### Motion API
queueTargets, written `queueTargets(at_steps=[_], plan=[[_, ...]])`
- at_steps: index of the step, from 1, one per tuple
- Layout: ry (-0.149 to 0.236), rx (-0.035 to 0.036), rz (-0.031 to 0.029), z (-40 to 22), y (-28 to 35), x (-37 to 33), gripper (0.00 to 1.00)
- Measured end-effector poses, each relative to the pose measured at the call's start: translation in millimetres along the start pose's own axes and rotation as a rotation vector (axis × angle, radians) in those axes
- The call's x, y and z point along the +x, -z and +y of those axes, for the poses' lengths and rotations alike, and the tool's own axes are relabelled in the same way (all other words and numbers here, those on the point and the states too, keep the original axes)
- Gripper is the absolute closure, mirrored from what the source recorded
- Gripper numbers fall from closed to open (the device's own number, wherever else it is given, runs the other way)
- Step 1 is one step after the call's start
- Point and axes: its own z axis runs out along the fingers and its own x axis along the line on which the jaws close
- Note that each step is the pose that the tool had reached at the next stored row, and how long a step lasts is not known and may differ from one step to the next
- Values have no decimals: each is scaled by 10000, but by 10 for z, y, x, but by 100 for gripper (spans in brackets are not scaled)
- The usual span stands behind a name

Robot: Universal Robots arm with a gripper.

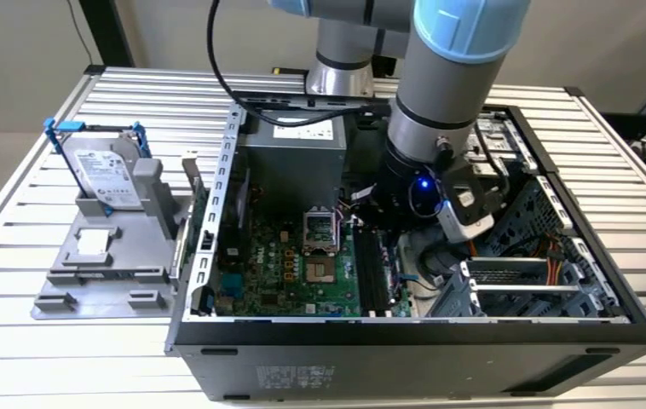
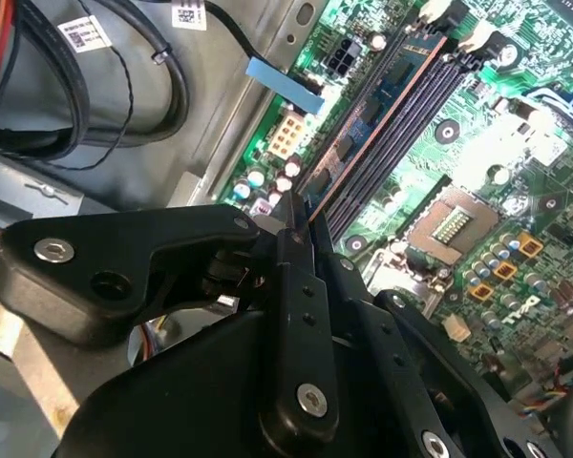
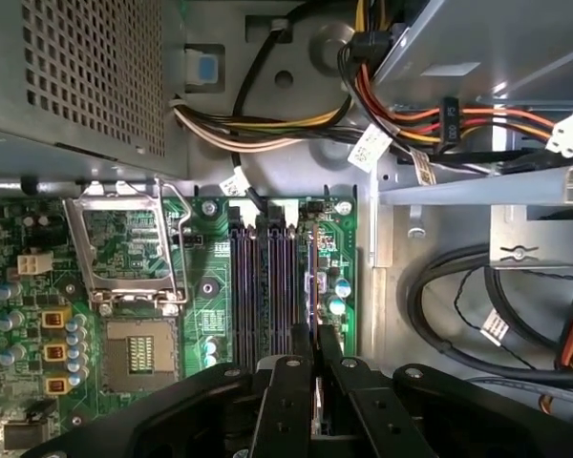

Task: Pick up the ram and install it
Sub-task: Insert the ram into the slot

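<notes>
Gripper (image 3: pixel 312 367) fingers are clenched on the ram (image 3: pixel 311 291), which stands on edge in the motherboard slots (image 3: pixel 258 286) at lower centre of the first wrist view. In the second wrist view the ram (image 2: pixel 377 105) runs from the gripper (image 2: pixel 301 224) toward the upper right of the frame, its lower edge along the outermost slot, the one nearest the metal chassis wall (image 2: pixel 220 143). Open room there is tight: black cables (image 2: pixel 124 86) loop just beside the wall in the upper left, and the processor socket (image 2: pixel 449 224) lies on the other side of the slots.

At centre right of the exterior view, the arm (image 1: pixel 454 77) reaches down into the open computer case (image 1: pixel 414 336). That case lies on a slatted metal surface (image 1: pixel 630 221). At the frame's left, a hard drive (image 1: pixel 107 175) in a blue frame leans on a grey holder (image 1: pixel 101 273), well apart from the gripper (image 1: pixel 386 226).
</notes>
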Motion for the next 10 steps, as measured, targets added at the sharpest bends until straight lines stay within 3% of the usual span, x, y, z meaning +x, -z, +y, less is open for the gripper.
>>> queueTargets(at_steps=[10], plan=[[244, -5, 15, -35, -50, 17, 100]])
